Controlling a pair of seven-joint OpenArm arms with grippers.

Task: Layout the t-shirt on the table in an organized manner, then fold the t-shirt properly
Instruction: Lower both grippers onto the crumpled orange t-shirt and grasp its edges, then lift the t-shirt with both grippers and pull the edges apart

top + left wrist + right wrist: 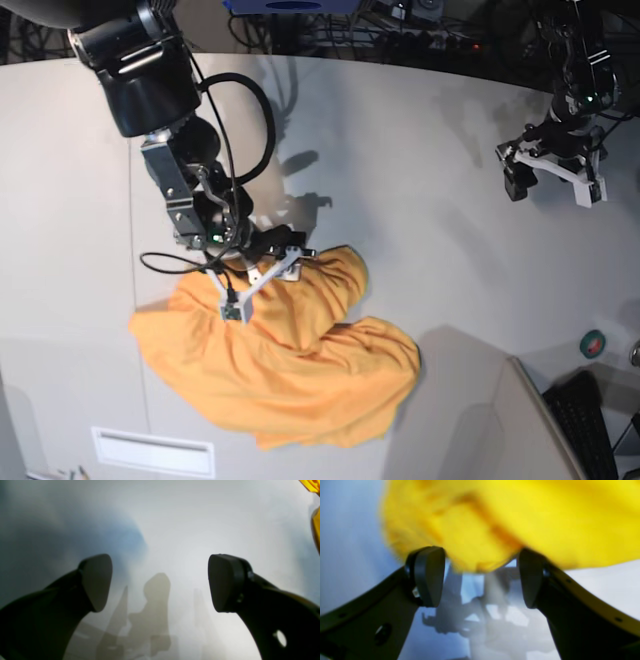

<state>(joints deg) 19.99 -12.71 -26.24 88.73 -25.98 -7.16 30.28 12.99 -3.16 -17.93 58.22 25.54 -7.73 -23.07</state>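
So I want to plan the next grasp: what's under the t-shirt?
The t-shirt lies crumpled on the white table, which shows all around it. Its bunched folds hide the sleeves, the collar and anything beneath them.

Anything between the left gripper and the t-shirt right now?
Nothing visible. The left gripper is open and hangs above bare table, well away from the crumpled t-shirt. Only open tabletop lies between them. The right gripper is already over the shirt's far edge.

The t-shirt (290, 355) is showing plain orange, looking yellow up close; the table (420, 200) is appearing pale grey-white; 2 grippers' fingers (96, 581) are showing black.
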